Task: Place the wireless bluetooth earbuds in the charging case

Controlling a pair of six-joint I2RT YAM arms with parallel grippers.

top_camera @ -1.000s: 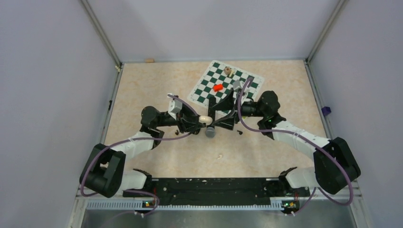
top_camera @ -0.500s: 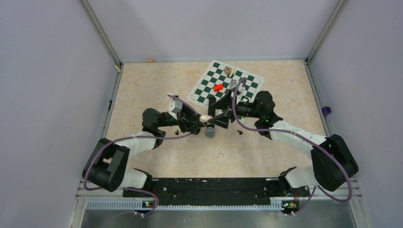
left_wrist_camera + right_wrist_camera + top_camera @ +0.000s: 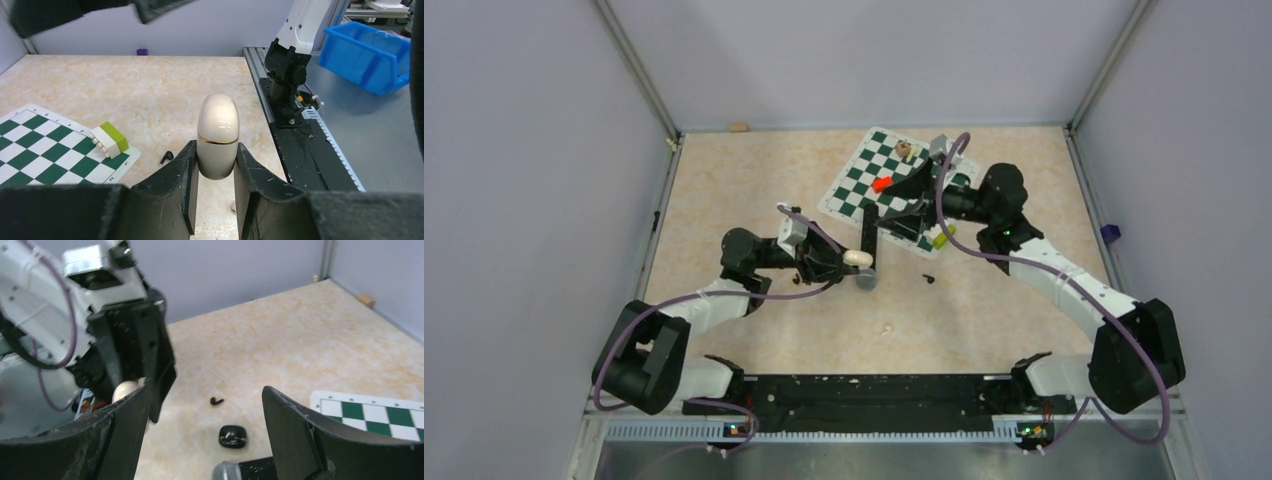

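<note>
Our left pincer (image 3: 215, 149) is clamped tight on the glossy off-white egg-shaped charging case (image 3: 217, 131), whose rounded end points away from the wrist. Its thin gold seam is closed, so we cannot see whether anything sits inside. A second container, a small black rounded-square case (image 3: 232, 436), lies on the beige marbled table (image 3: 280, 340). It is too small for us to tell what it holds.

Our right pincer (image 3: 206, 390) stands wide apart with nothing between its fingers.

The wireless bluetooth earbuds that we can find lie loose on the table:
- One black bud (image 3: 216, 401) is just beyond the black case.
- Another black bud (image 3: 166, 156) is near the corner of the green-and-white chessboard (image 3: 45, 150).
- An off-white bud (image 3: 887, 328) lies well apart, toward the arm bases.

A yellow-green and white block (image 3: 109, 140) rests at the chessboard's edge. The grey microphone head (image 3: 225, 472) is cut off by the bottom of the right wrist view.
</note>
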